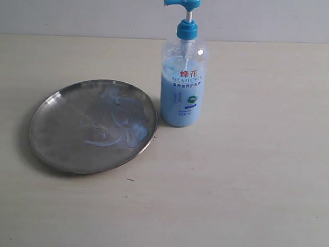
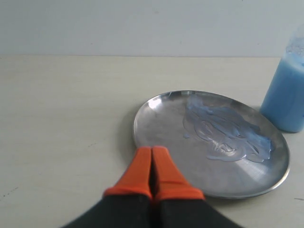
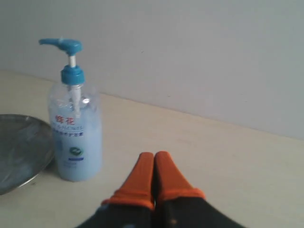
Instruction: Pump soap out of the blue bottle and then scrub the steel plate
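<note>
Left wrist view has the left gripper [image 2: 152,151] nearest, its two orange-tipped fingers pressed flat together with nothing between them, pointing at the near rim of the round, shallow, shiny grey steel plate [image 2: 159,126]. That plate lies flat on the pale beige table [image 2: 61,123]. Pale bluish-white creamy soap [image 2: 223,135] is spread in glossy smears and streaks across the plate's middle and far half. Beyond the plate stands the tall clear plastic blue bottle [image 2: 285,95] of light-blue liquid. In the right wrist view the right gripper [image 3: 154,156] is likewise fully closed and empty, off to one side of the bottle and apart from it. The exterior view puts the bottle upright just beside the plate's right rim; whether they touch I cannot tell. Its label carries red Chinese characters, and the spout of its bright blue pump head [image 1: 184,0] points left, raised on its stem. A plain grey-white wall [image 1: 77,4] rises behind the table
</note>
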Available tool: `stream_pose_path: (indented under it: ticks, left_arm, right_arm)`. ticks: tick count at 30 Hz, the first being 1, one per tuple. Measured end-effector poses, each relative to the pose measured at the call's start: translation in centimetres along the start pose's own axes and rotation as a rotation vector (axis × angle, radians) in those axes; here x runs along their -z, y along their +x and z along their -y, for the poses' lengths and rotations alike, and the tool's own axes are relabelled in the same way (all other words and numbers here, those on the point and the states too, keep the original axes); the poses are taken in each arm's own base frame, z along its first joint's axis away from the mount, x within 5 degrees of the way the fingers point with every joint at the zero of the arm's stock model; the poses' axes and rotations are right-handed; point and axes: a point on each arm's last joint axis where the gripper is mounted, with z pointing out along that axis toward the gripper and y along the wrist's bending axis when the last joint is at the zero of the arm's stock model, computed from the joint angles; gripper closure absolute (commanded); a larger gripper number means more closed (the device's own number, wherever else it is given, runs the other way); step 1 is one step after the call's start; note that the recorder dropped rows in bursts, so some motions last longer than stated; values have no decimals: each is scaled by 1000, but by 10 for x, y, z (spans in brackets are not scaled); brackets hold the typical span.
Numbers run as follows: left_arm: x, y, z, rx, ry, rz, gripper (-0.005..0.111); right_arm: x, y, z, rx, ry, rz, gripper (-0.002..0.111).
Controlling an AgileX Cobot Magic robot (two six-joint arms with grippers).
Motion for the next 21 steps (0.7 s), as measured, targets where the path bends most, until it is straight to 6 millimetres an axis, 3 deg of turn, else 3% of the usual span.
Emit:
stream_pose_path:
  ticks: [5,14,21]
  left_arm:
    - [0,0,0,0,0,0,107]
    - [0,0,0,0,0,0,107]
    - [0,0,0,0,0,0,107]
  right_arm:
    - [-6,-1,-6,-12,-64,-2,108]
    - [-4,-18,-1,-187,-24,172,108]
    - [-2,-24,3,-222,9,244,108]
